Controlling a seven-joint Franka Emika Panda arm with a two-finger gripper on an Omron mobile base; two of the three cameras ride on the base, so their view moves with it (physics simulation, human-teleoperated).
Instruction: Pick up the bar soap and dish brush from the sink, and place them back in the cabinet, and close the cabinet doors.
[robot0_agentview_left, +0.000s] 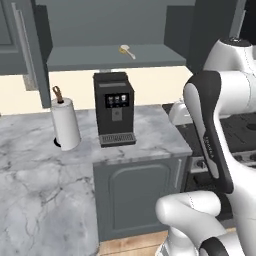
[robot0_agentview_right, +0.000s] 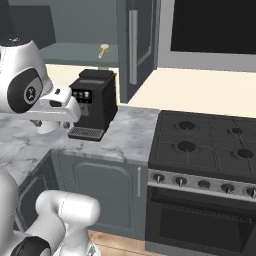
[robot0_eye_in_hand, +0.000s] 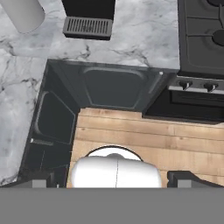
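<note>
The dish brush (robot0_agentview_left: 126, 50) (robot0_agentview_right: 103, 49), cream-headed with a pale handle, lies on the grey inner shelf of the open cabinet (robot0_agentview_left: 115, 59) (robot0_agentview_right: 75, 52). Both cabinet doors stand open: the left door (robot0_agentview_left: 17, 42) and the right door (robot0_agentview_right: 140, 45) with its silver bar handle. My gripper (robot0_eye_in_hand: 113, 179) hangs open and empty in the hand view. It looks down past the counter edge at the wooden floor, far below the shelf. The bar soap and the sink are out of view.
A black coffee machine (robot0_agentview_left: 114, 107) (robot0_agentview_right: 92, 102) and a paper towel roll (robot0_agentview_left: 65, 122) stand on the marble counter (robot0_agentview_left: 150, 135) under the cabinet. A gas stove (robot0_agentview_right: 210, 145) with an oven is to the right. Grey base cabinets (robot0_eye_in_hand: 113, 85) face the floor.
</note>
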